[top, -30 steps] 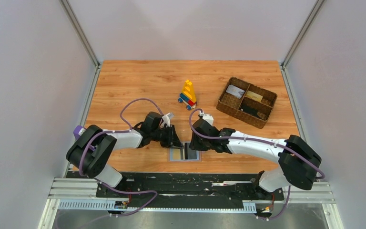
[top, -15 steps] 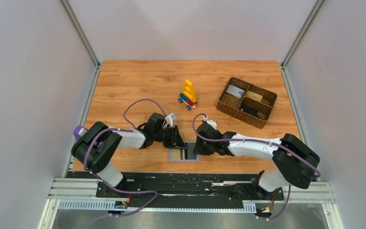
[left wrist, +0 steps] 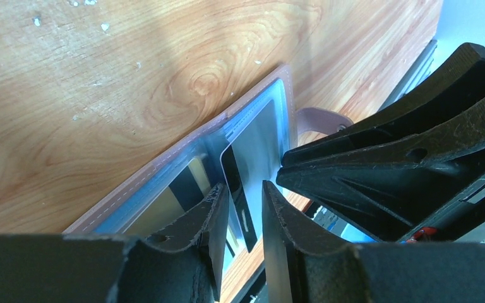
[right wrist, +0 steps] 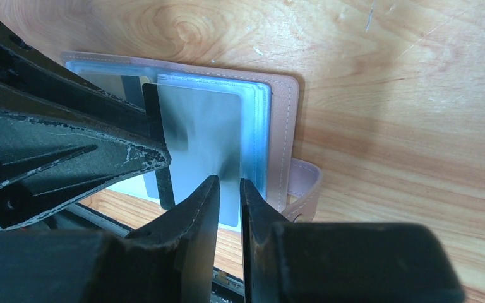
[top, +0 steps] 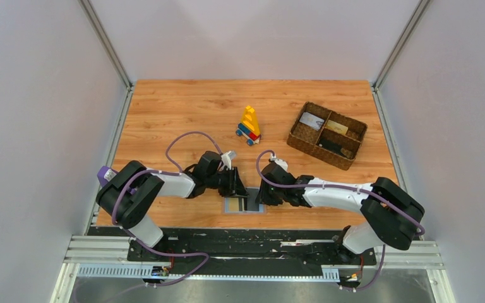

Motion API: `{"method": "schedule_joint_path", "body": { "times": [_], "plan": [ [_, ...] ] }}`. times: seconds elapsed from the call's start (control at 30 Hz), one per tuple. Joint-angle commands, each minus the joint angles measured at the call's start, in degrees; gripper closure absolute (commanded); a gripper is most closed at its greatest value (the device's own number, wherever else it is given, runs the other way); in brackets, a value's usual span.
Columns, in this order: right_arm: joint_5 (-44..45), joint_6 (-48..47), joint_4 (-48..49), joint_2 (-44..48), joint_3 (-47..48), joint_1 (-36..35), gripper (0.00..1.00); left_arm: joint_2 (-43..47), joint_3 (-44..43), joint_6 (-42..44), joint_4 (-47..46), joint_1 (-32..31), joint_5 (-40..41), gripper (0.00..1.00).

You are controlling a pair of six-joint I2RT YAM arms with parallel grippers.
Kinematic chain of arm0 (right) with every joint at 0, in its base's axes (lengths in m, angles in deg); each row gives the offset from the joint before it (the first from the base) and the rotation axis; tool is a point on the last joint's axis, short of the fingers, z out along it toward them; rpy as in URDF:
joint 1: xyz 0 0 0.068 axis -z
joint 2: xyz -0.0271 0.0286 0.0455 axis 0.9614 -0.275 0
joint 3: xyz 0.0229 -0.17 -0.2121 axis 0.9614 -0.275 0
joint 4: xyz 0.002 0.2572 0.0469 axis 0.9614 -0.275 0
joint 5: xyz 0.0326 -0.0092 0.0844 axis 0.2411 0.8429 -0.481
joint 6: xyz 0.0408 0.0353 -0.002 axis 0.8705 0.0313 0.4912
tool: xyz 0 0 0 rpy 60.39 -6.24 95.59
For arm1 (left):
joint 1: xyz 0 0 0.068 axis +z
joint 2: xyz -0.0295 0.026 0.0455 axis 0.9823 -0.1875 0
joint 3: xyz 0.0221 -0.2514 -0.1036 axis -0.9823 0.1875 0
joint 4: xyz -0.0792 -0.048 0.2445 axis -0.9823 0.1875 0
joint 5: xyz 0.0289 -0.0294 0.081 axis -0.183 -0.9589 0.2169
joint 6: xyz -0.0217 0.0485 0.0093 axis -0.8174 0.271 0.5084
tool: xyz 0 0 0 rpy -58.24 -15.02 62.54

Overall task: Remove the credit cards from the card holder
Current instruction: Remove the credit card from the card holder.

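— How far along?
— Partway. Near edge: finding the card holder (right wrist: 284,126) open, a grey card (right wrist: 208,139) partly out beneath the right gripper (right wrist: 228,183), grip impossible to tell; left gripper (left wrist: 243,189) slightly parted. Far right: seeing cards (top: 336,127) in the basket (top: 316,154).

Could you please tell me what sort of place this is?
Likely a robotics lab test cell: two arms bolted to a rail, a wood-grain table boxed in by white walls, and toy blocks as props.
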Motion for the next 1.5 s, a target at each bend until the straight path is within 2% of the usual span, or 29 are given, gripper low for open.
{"method": "schedule_joint_path", "body": {
  "times": [0.0, 0.13, 0.43, 0.57, 0.73, 0.83, 0.9, 1.07, 1.23, 1.47],
  "plan": [
    [-0.13, 0.73, 0.77, 0.3, -1.16, 0.25, 0.8, -0.05, 0.78, -1.25, -1.44, -0.59, 2.07, 0.69],
    [0.28, 0.98, 0.74, 1.16, -1.68, 0.64, 0.81, 2.13, 1.09, -2.2, -0.79, -0.61, 2.89, 0.76],
    [0.42, 1.35, 0.32, 2.1, -2.71, 1.66, 0.81, 5.65, 0.76, -2.4, 1.85, -0.6, 3.21, 0.79],
    [0.38, 1.3, 0.34, 2.12, -2.71, 1.67, 0.81, 4.25, 0.94, -3.35, -0.75, -0.58, 0.68, 0.89],
    [0.55, 1.19, 0.36, 2.59, -2.71, 1.66, 0.81, 1.89, 2.15, -5.6, -6.88, -0.62, -1.67, 0.92],
    [0.63, 1.17, 0.26, 2.62, -2.77, 1.65, 0.81, 0.96, 2.43, -6.33, -8.34, -0.58, -2.39, 1.0],
    [0.73, 1.26, 0.26, 2.53, -2.88, 1.72, 0.81, 1.01, 2.49, -6.49, -8.37, -0.58, -2.13, 1.0],
    [0.68, 1.18, 0.04, 2.47, -2.97, 2.32, 0.81, 4.93, 2.32, -4.68, -2.45, -0.5, 1.78, 1.0],
    [0.77, 0.84, -0.29, 2.53, -2.76, 2.6, 0.81, 9.17, 1.25, -2.71, 8.8, -0.45, 9.1, 1.0],
    [0.99, -1.12, -0.27, 3.19, -1.62, 2.76, 0.81, 15.82, 3.0, -3.45, 11.16, 1.1, 12.43, 1.0]
  ]
}}
